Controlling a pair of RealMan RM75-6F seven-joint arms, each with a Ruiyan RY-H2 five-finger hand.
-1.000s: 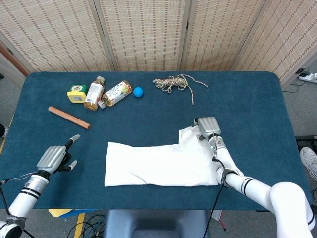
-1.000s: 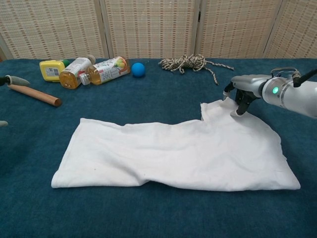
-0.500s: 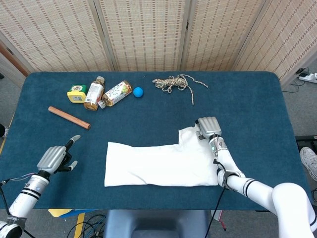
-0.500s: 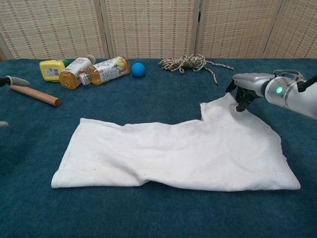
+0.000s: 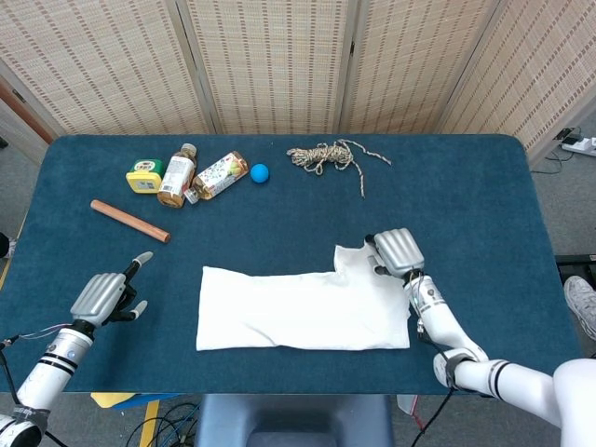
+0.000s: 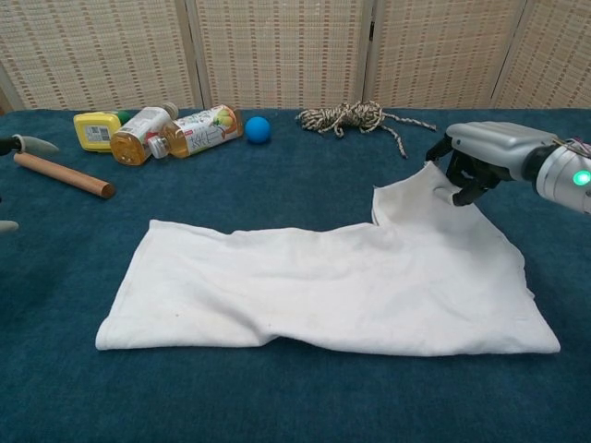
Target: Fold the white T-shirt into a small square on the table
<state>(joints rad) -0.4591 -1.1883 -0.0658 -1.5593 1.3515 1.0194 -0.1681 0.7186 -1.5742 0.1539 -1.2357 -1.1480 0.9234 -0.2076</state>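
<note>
The fingers [image 6: 464, 182] of the right hand [image 5: 397, 251] are curled down onto the far right corner of the shirt [image 5: 298, 307], pinching the cloth so that this corner stands a little off the counter [image 5: 466, 196]. In the chest view the right hand [image 6: 489, 157] sits above that raised corner, with the forearm running off to the right.

The shirt [image 6: 323, 286] lies as a long flat band across the near middle of the counter, its left end reaching toward the left hand and its right end wider, with a stepped notch at the far edge just left of the pinched corner.

The left hand [image 5: 104, 296] rests near the counter's near left edge, well apart from the shirt, holding nothing; one finger points outward while the rest are partly bent.

Along the far side lie a wooden stick [image 5: 129, 221], a yellow container [image 5: 143, 176], two bottles [image 5: 196, 175] on their sides touching each other, a blue ball [image 5: 259, 172] just beside them, and a tangled rope [image 5: 326, 156] farther right.
</note>
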